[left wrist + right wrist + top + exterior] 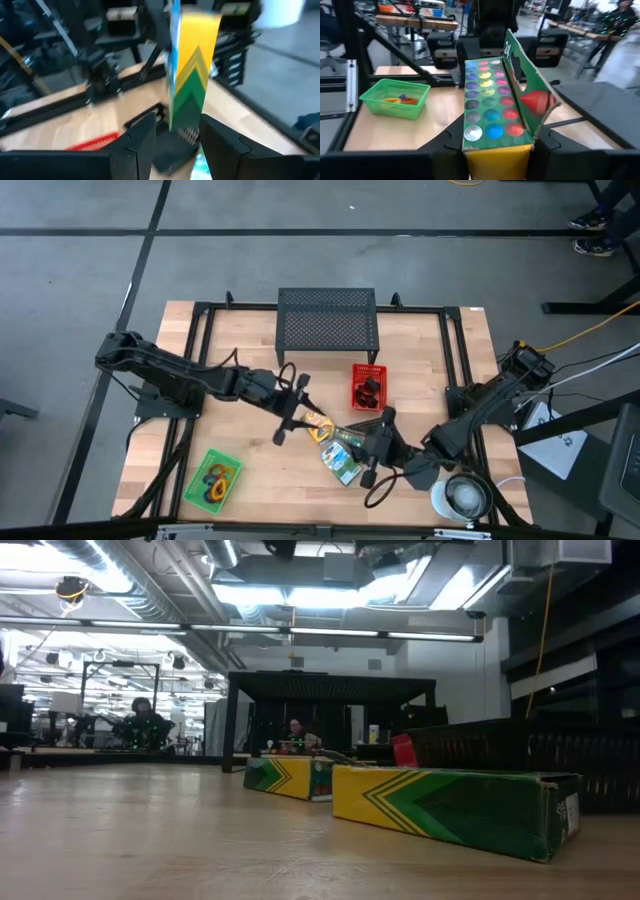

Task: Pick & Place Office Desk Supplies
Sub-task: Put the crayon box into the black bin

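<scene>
Only right wrist shows coloured dots (490,102).

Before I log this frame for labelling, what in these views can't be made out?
- Red basket: contents too small in the high view.
- Green basket: looped items blurred in the right wrist view.
- Left gripper: the left wrist view's blur hides whether it touches the crayon box.
- Low view: both arms out of frame.
</scene>
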Controlling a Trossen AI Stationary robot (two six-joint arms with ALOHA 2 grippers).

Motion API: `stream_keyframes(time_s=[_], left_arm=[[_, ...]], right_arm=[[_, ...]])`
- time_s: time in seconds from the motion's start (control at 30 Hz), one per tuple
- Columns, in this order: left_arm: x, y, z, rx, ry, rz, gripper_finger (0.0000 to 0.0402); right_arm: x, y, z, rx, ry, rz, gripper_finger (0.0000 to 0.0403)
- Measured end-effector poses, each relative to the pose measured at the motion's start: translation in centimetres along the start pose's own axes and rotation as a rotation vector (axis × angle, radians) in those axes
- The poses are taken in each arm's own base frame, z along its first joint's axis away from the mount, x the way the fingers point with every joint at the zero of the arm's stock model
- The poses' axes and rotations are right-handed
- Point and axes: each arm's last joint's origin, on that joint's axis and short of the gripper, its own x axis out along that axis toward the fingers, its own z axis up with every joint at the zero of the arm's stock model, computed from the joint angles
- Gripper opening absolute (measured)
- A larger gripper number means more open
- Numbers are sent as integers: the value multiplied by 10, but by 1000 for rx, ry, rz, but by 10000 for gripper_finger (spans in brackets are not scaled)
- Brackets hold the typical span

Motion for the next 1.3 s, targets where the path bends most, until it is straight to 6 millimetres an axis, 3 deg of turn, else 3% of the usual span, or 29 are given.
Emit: stream_keyframes(time_s=[0.37, 0.8, 0.93, 1.13, 1.3], left_arm=[[8, -3, -6, 11, 16, -23, 162], [8, 1, -7, 9, 9, -24, 164], [8, 2, -9, 27, 29, 21, 145], [8, 2, -9, 41, 43, 43, 82], [8, 2, -12, 57, 79, 38, 82]], right_arm=[[25, -14, 9, 9, -18, 41, 121], [39, -23, 15, 13, -45, 70, 118], [42, -25, 18, 14, -62, 85, 126], [42, -25, 17, 0, -59, 85, 123], [37, -20, 17, 5, -62, 101, 138]])
